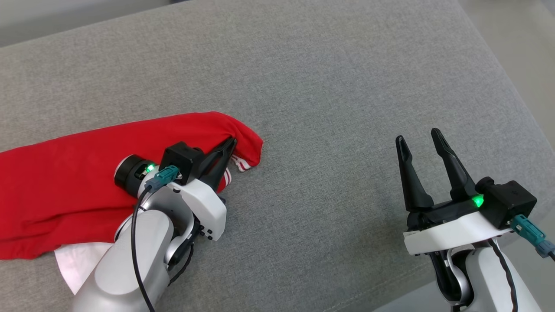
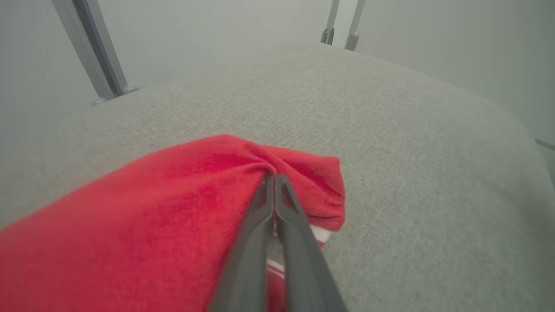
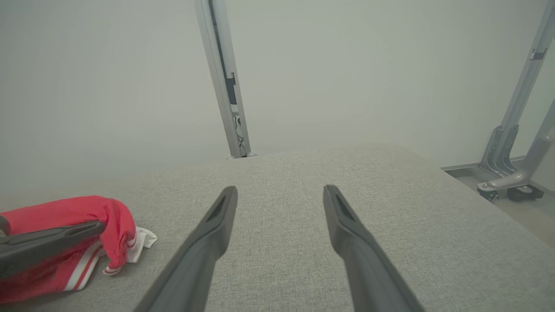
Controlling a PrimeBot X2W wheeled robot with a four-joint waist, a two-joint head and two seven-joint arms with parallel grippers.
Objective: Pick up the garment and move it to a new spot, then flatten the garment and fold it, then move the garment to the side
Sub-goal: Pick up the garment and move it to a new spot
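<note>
1. Fingers (image 2: 256, 216) of L gripper (image 2: 271, 177): pressed together w/ no gap, tips pinching a raised fold of the red garment (image 2: 143, 225) near its end. Cloth puckers into the tips, so the grip looks firm.
2. Pinch sits just back from the white-striped hem (image 2: 320, 234), mid frame in L wrist view. Prob. chosen so that end can be lifted or dragged w/o the edge slipping out.
3. In head view the garment lies as a long bunched band from left edge to centre-left of frame, on the grey cushion (image 1: 338, 78); not flattened yet. A white patch (image 1: 73, 262) pokes out beneath it at lower left; can't tell if it's part of the garment.
4. R gripper (image 1: 417, 135): lower right of head view, fingers spread wide, holding nothing, well apart from the cloth, over bare cushion. Looks parked, ready to take a 2nd corner.
5. Judgement: pick-up/move step underway; flatten + fold not begun.
6. Metal frame posts (image 3: 221, 78) rise beyond the cushion's far edge, upper part of R wrist view.
</note>
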